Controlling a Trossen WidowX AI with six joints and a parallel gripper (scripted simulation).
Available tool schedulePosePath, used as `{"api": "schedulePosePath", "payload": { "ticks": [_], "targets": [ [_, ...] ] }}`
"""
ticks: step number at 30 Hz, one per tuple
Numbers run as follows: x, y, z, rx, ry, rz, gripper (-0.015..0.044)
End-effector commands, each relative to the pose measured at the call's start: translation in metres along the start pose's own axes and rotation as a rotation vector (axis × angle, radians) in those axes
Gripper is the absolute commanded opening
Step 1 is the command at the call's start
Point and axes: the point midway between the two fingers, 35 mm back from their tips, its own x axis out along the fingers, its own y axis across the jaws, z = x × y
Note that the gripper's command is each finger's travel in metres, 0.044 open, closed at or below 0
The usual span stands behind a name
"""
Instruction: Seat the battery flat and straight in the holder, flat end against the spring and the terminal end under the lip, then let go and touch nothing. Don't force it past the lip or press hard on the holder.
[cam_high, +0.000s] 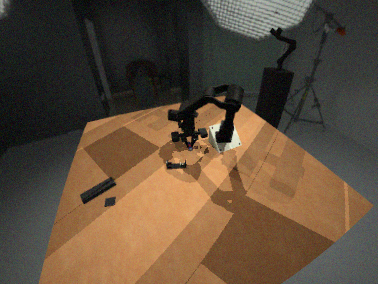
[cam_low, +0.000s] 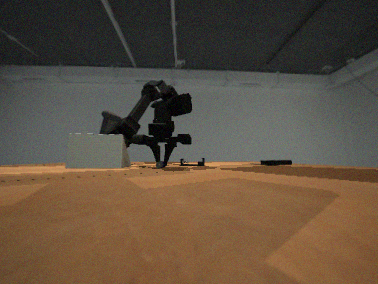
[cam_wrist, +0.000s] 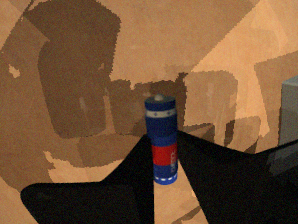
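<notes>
The battery (cam_wrist: 164, 156) (cam_low: 159, 164) is blue with a red band and a silver ring. In the wrist view its terminal end points to the top and its flat end to the bottom. My gripper (cam_wrist: 161, 137) (cam_low: 161, 161) is shut on the battery, one fingertip against each side, low at the table top. In the top view the fingertips are small and dark, with a bit of the battery showing below them. The black holder (cam_high: 176, 165) (cam_low: 192, 164) stands a short way from the gripper, apart from it, and looks empty. It is not in the wrist view.
A pale block (cam_high: 231, 142) (cam_low: 95, 150) (cam_wrist: 291, 117) stands by the arm's base. A long black bar (cam_high: 98, 190) (cam_low: 276, 162) and a small dark square (cam_high: 110, 201) lie farther off on the table (cam_high: 150, 240). The arm's shadows fall around the battery.
</notes>
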Motion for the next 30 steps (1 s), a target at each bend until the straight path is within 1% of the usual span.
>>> {"api": "schedulePosePath", "payload": {
  "ticks": [1, 8, 13, 15, 21, 30],
  "targets": [
    [-0.001, 0.000, 0.000, 0.006, 0.002, 0.001, 0.0060],
    [-0.048, 0.000, 0.000, 0.006, 0.001, 0.001, 0.0060],
    [-0.050, 0.001, 0.000, 0.000, 0.000, 0.001, 0.0060],
    [-0.052, 0.005, -0.003, -0.048, -0.003, 0.001, 0.0060],
    [-0.062, 0.037, -0.028, -0.420, -0.038, 0.002, 0.0060],
    [-0.074, 0.077, -0.085, -1.055, -0.031, -0.004, 0.0060]
  ]
}}
